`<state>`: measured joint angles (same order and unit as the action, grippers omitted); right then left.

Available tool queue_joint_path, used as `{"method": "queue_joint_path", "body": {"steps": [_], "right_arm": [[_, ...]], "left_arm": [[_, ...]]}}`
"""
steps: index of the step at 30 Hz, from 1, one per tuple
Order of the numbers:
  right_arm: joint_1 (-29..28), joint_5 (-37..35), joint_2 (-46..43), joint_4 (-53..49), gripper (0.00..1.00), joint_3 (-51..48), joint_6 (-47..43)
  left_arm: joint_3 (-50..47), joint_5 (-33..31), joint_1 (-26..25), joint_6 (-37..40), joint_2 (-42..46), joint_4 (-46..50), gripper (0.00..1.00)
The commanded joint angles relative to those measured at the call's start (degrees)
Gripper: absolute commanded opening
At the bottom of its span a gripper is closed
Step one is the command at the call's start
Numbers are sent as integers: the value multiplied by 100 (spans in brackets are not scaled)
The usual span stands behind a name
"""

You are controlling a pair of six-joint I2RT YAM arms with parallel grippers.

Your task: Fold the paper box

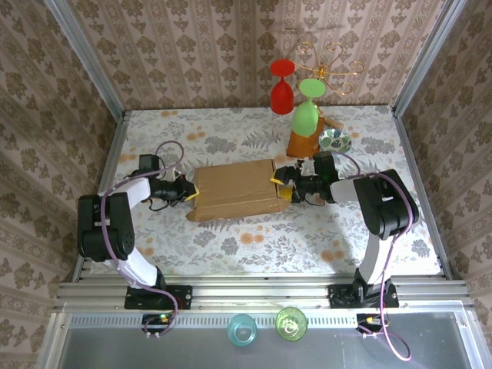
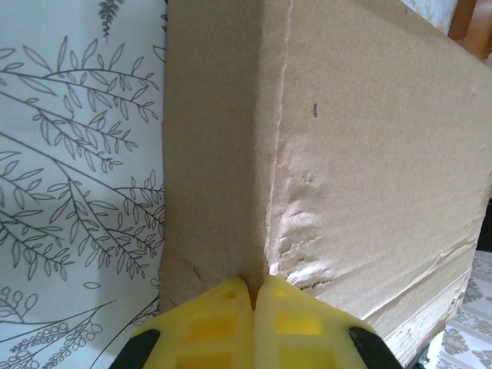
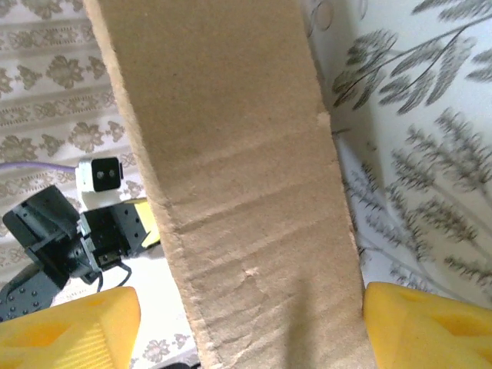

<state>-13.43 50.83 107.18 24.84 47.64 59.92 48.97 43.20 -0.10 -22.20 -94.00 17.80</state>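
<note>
- A red glass (image 1: 281, 88), a green glass (image 1: 306, 111), a wooden block (image 1: 301, 144) and a patterned bowl (image 1: 335, 140) are grouped in the upper right of the top view, close behind the right fingers (image 1: 283, 189).
- A blue cup (image 1: 241, 329) and a green cup (image 1: 290, 323) are seen at the bottom edge.
- The counter (image 1: 231, 246) is covered in a floral print.
- The box (image 1: 234, 191) is plain brown corrugated cardboard, creased and crumpled at one corner.
- The box is laid mid-counter, between both arms.
- The yellow left fingers (image 2: 223, 327) are pressed together, their tips set against the box's crumpled corner.
- The right fingers are spread, with a cardboard panel between them.
</note>
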Motion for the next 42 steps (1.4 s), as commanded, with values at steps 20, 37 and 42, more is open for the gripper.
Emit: {"method": "queue_joint_path", "body": {"steps": [20,37,42], "right_arm": [[155,351,-214,-1881,81,400,-1892],[-429,658,743,12,79,764,-451],[-636,487,926,359,69,915,131]], "left_arm": [[-356,-580,335,558,-152,950,0],[-480,-350,378,568,-163,681,0],[-489,-177,382,402,-49,459,0]]}}
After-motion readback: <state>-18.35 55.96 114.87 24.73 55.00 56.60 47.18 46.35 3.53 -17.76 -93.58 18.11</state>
